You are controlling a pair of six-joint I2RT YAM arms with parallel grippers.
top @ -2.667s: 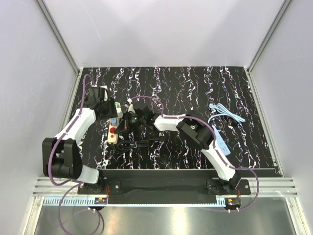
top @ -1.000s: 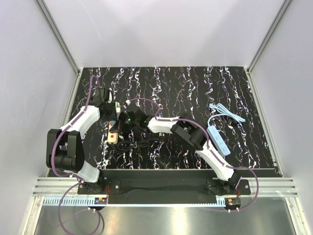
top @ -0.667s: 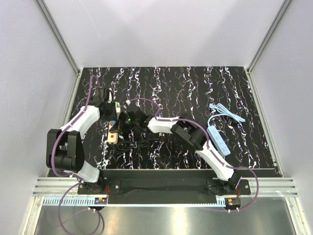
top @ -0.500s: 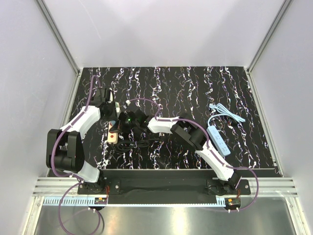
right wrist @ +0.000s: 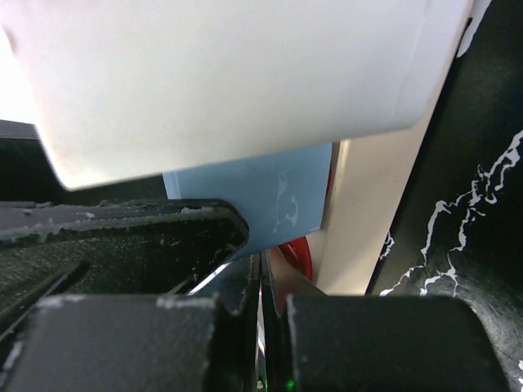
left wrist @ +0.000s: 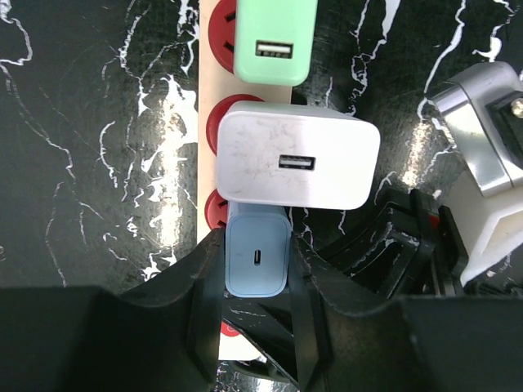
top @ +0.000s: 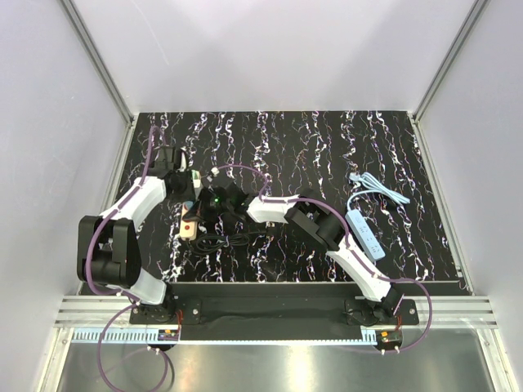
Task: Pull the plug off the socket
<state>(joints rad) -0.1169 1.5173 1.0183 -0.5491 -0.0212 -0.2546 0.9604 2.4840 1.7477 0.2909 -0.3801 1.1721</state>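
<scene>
On the beige power strip, left hand clamps the small pale plug; right hand fully closed, holding nothing.

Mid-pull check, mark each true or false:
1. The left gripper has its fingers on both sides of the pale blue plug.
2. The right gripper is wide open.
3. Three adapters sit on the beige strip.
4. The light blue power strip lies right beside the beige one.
1. True. The left gripper has a finger against each side of the pale blue plug.
2. False. The right gripper is shut, fingers pressed together, close to the beige strip.
3. True. A green adapter, a white adapter and the pale blue plug stand in a row on it.
4. False. The light blue power strip lies far off to the right, apart from the beige strip.
</scene>
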